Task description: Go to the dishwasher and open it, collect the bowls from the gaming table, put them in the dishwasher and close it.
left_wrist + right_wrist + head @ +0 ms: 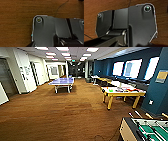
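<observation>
Facing gaming table (123, 92) across carpet (62, 112), items on it blurred, claw state unclear.

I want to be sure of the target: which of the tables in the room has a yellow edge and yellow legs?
The gaming table, at right by the blue wall. The ping-pong table is blue; the foosball table has a green field.
</observation>
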Motion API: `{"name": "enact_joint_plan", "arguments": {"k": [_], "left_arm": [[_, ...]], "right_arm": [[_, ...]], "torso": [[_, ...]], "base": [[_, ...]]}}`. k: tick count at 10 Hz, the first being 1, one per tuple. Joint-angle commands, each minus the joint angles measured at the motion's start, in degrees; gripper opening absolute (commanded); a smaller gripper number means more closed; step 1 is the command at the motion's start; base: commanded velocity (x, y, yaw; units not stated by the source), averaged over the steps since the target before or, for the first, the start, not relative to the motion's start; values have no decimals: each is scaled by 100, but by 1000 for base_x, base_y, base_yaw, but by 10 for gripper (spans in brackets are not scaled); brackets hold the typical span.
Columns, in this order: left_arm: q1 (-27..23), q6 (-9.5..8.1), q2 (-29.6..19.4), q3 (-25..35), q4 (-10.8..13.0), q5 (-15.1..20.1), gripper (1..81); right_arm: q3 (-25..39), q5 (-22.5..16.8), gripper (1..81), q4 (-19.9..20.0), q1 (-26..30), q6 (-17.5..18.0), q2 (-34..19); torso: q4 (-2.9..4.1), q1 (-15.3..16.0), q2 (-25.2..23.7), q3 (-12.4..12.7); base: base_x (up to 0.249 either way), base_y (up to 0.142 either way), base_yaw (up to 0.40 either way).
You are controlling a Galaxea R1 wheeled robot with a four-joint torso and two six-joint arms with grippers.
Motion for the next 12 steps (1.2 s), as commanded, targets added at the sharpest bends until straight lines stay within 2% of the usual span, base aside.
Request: {"name": "enact_joint_plan", "arguments": {"k": [1,12], "left_arm": [[-282,32,-54,-38,-7,239,811],[-282,32,-54,-38,-7,247,811]], "right_arm": [[19,-292,811,44,321,-18,36],[19,-292,811,44,304,-9,28]], "torso": [[0,0,0,0],[0,2,0,0]], "base": [[209,77,0],[213,6,0]]}}
